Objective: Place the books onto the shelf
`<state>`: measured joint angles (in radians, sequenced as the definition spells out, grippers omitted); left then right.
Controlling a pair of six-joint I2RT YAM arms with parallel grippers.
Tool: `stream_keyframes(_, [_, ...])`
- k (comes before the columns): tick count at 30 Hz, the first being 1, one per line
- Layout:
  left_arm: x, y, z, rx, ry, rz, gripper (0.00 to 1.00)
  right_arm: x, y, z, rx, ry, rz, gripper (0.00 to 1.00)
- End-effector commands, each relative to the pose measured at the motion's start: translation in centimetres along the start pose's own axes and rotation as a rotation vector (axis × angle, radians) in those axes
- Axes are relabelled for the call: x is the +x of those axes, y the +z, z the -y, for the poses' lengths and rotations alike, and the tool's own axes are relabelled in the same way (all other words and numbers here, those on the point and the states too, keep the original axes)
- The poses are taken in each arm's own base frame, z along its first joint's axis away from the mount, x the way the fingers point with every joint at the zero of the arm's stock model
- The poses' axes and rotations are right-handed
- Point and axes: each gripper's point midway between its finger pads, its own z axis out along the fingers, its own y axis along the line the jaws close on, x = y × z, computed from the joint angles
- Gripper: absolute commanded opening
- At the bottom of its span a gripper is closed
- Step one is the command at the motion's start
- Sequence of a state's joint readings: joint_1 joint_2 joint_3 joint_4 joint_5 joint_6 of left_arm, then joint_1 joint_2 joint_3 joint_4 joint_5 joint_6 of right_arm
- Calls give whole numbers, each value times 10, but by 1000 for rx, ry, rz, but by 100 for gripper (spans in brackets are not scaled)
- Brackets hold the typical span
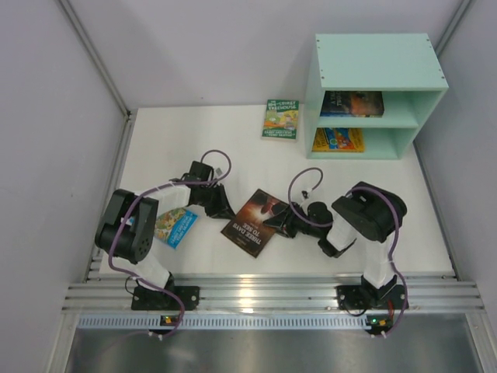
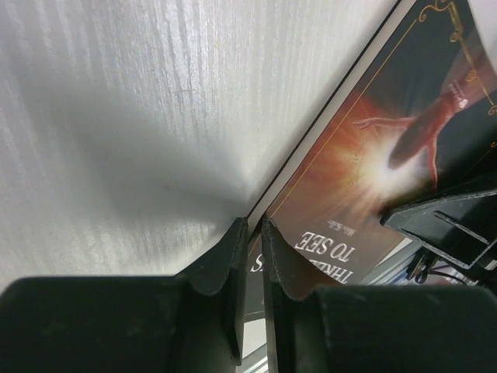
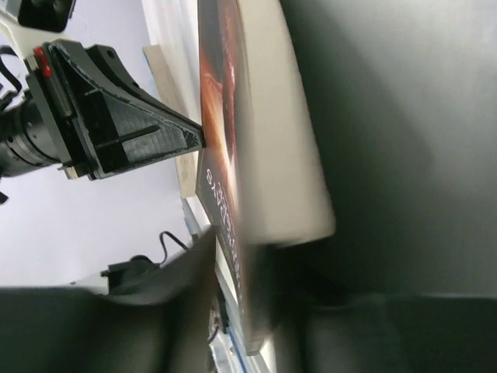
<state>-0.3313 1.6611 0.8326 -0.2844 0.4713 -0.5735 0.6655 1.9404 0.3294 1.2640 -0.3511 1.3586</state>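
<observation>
**The dark brown book point(image 1: 247, 225) under grip**

On the worktop point(image 1: 194, 140), apart from the shelf point(image 1: 380, 62), it is braced at one edge by the almost closed left gripper point(image 2: 255, 227). Its opposite edge is straddled by the right gripper point(image 1: 273, 223); clamping cannot be told.

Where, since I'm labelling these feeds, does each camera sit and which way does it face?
Top: above and behind the arms, looking down on the table, shelf and both arms.
Left wrist: looks along the left claw at the dark book; own fingers at the bottom.
Right wrist: looks along the right claw at that book edge-on; own fingers at the bottom.
Shared: all show the dark book; each wrist view shows the other claw.
</observation>
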Motion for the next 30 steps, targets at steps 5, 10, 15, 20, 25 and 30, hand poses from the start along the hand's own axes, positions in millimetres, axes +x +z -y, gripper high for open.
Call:
stream_keyframes(5, [5,-6,24,91,-2,3,23,-12,-22,-24,-81,26,92,0])
stream_keyframes(10, [-18,-49,62,144,45,110,44,-37,-59,-37,-108,20,198,0])
stream_keyframes(15, [-34,-106,114,275,116,243,84,-61,-87,-24,14,-3,286,0])
stream_keyframes(20, [-35,-141,133,293,151,285,99,-119,-144,-63,189,-128,515,0])
stream_keyframes(25, [-29,-160,143,331,174,312,99,-170,-208,-127,151,-182,692,0])
stream_keyframes(30, [-20,-163,149,392,158,303,99,-210,-244,-160,106,-153,827,0])
